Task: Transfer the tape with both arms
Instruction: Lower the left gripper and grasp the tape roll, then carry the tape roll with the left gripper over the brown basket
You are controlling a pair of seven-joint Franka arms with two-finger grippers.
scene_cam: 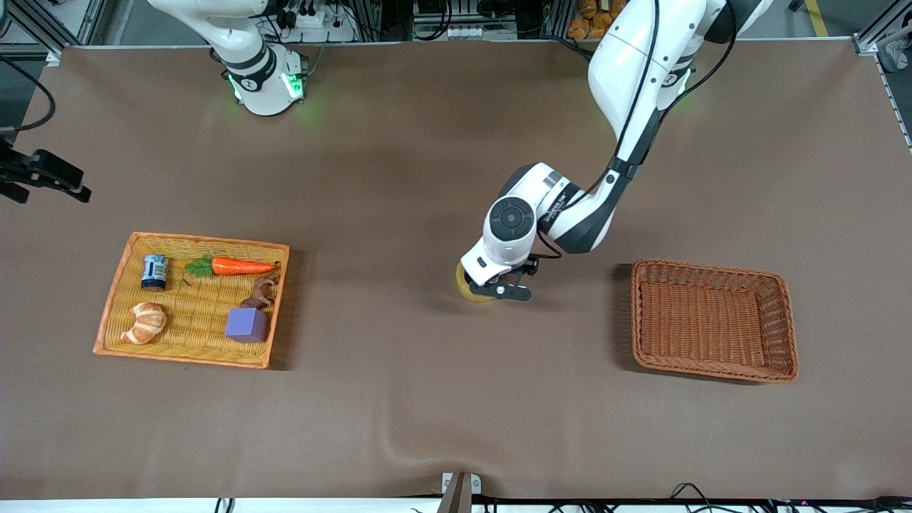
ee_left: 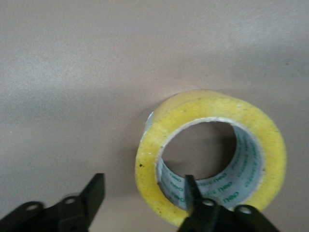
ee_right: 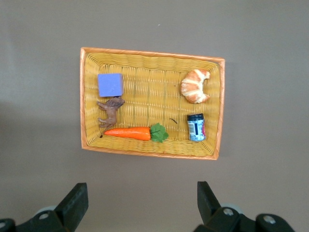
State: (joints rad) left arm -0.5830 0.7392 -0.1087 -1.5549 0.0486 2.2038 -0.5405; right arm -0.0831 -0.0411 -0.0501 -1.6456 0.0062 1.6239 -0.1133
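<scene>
Fingers [ee_left: 190, 191] of the left gripper [ee_left: 145, 198] spread wide, one inside the tape [ee_left: 211, 159].
Right gripper [ee_right: 140, 205] waits open above the yellow tray [ee_right: 152, 101], at nine o'clock from the tape.

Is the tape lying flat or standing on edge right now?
Lying flat. In the left wrist view the tape shows its open core upward on the table, with one finger of the open left end effector inside it.

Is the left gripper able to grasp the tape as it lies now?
Probably yes. The left gripper is open at the tape, one finger in the hole and one outside the wall; nothing blocks it.
</scene>
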